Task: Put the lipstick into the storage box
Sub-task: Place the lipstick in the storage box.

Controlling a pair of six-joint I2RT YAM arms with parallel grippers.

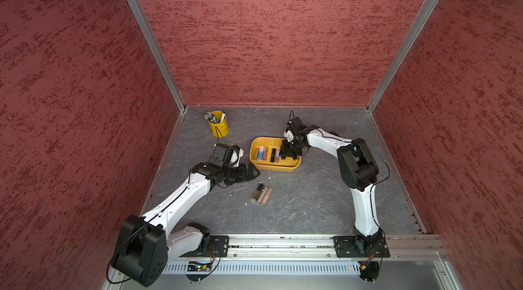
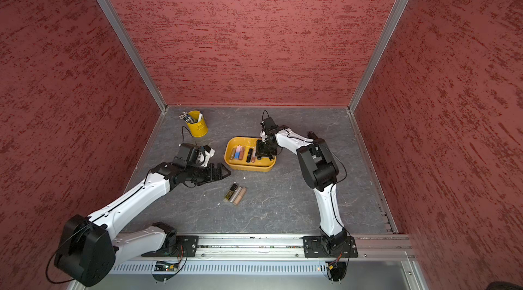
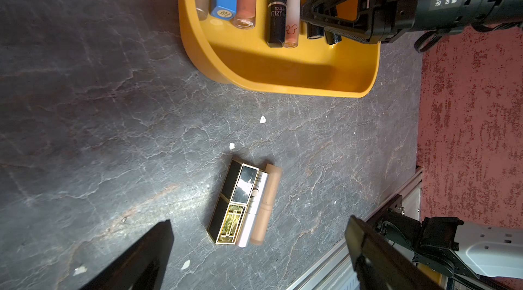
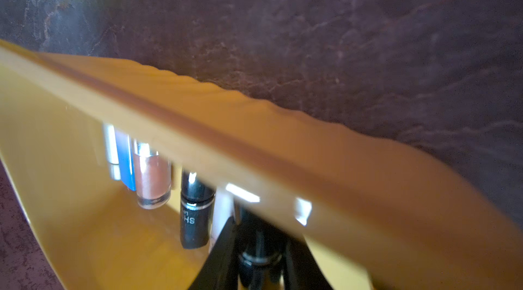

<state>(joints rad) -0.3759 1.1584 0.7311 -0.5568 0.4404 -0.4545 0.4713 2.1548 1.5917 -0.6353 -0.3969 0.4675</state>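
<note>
The yellow-orange storage box sits mid-table with several lipsticks lying side by side in it. My right gripper reaches down into its right end, fingers close on both sides of a black lipstick. Three lipsticks lie together on the table in front of the box: a black-and-gold one, a white one and a beige one. My left gripper hovers left of them, open and empty.
A small yellow bucket with pens stands at the back left. Red walls close in three sides. A metal rail runs along the front edge. Small white crumbs dot the grey table.
</note>
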